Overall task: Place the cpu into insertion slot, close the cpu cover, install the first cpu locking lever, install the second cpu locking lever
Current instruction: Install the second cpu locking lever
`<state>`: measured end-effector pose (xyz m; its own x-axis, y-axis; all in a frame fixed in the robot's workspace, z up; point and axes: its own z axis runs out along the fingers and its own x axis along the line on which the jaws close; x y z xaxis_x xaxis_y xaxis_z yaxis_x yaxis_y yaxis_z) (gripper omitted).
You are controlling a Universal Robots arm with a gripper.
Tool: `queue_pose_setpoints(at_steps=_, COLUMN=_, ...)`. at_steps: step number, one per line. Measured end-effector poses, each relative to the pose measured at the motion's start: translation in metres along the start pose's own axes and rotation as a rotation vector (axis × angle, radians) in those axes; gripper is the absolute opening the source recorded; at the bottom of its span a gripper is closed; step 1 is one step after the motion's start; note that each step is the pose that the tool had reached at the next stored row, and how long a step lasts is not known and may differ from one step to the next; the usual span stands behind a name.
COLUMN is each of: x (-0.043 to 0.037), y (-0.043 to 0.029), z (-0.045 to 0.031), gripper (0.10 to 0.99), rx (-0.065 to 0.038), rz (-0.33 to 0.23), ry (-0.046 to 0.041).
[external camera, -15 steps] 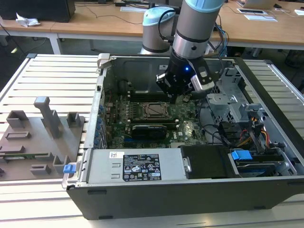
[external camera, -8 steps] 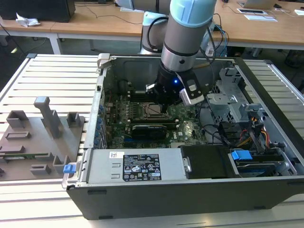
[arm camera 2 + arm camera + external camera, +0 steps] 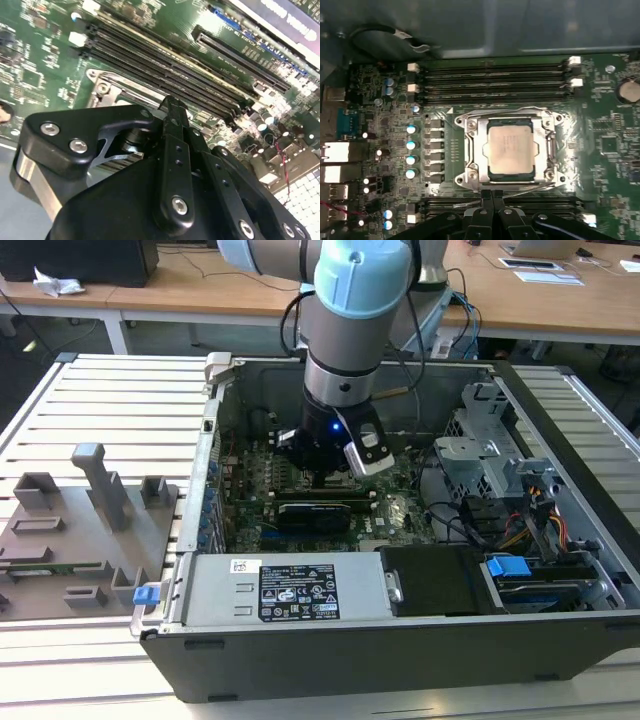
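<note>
Inside the open grey metal computer case (image 3: 400, 640), the green motherboard (image 3: 600, 145) carries the silver-topped square cpu (image 3: 511, 146), seated in the insertion slot (image 3: 489, 172) under the closed metal-framed cpu cover (image 3: 474, 150). Beside the socket's edge, the black gripper (image 3: 492, 196) has its fingers pressed together, empty.

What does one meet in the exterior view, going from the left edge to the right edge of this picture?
Grey fixture block on the slatted table → blue clip at the case corner → label sticker on the power supply → gripper over the green board → blue tab → coloured cables.
</note>
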<state>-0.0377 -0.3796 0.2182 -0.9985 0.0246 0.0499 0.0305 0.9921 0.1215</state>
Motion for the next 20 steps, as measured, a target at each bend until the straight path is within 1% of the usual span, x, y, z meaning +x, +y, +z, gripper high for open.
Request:
queue_pose_setpoints(at_steps=3, x=0.0061, y=-0.0012, z=0.0039, gripper=0.106, rx=-0.011, rz=-0.012, ry=0.0017)
queue_pose_setpoints(at_steps=4, x=0.0093, y=-0.0019, z=0.0062, gripper=0.106, rx=-0.015, rz=-0.016, ry=0.0023)
queue_pose_setpoints(at_steps=9, x=0.0175, y=-0.0037, z=0.012, gripper=0.106, rx=-0.026, rz=-0.037, ry=0.0052)
queue_pose_setpoints(at_steps=11, x=0.0206, y=-0.004, z=0.0141, gripper=0.106, rx=-0.036, rz=-0.059, ry=0.0083)
queue_pose_setpoints(at_steps=14, x=0.0223, y=-0.0042, z=0.0162, gripper=0.106, rx=-0.043, rz=-0.087, ry=0.0127)
queue_pose_setpoints(at_steps=16, x=0.0223, y=-0.0024, z=0.0182, gripper=0.106, rx=-0.05, rz=-0.117, ry=0.0162)
queue_pose_setpoints(at_steps=17, x=0.0224, y=-0.0012, z=0.0198, gripper=0.106, rx=-0.05, rz=-0.139, ry=0.0199)
queue_pose_setpoints(at_steps=20, x=0.0223, y=0.001, z=0.0208, gripper=0.106, rx=-0.05, rz=-0.167, ry=0.024)
